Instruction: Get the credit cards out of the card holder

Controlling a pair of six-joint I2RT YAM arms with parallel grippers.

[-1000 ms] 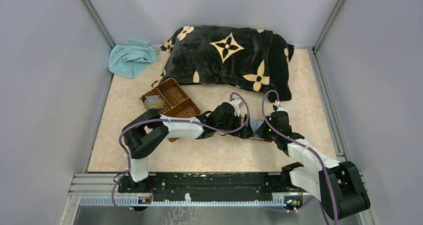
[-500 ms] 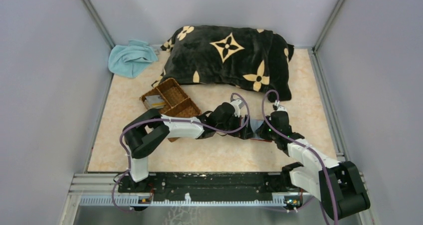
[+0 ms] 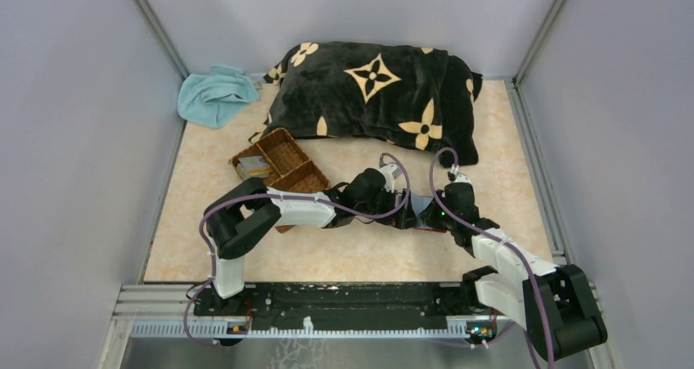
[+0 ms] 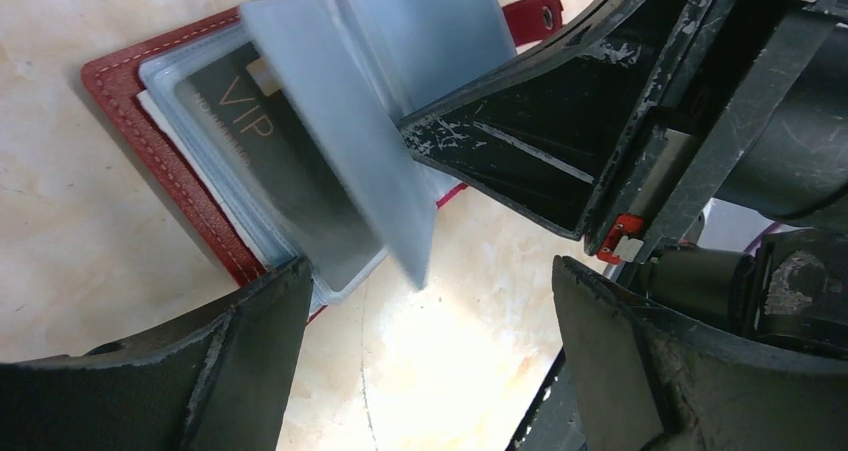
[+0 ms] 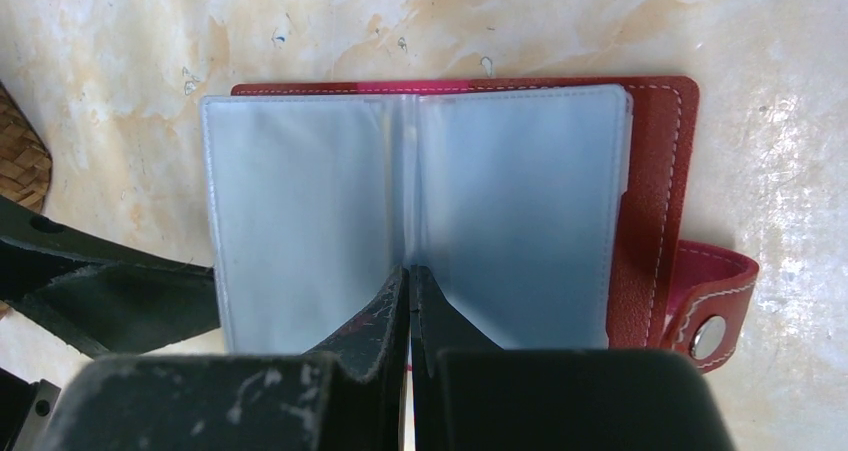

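The red card holder lies open on the table, its clear plastic sleeves spread left and right. A black VIP card sits inside a lower sleeve, and one sleeve leaf stands tilted up above it. My right gripper is shut, its tips resting on the fold between the sleeves. My left gripper is open just beside the holder's edge, with one finger touching the sleeve corner and nothing between the jaws. In the top view both grippers meet over the holder.
A wicker basket with a few items stands left of the grippers, under the left arm. A black patterned pillow lies behind, and a teal cloth is in the back left corner. The holder's snap strap sticks out on its right.
The left wrist has shifted very slightly; the holder and the right gripper stay where they were.
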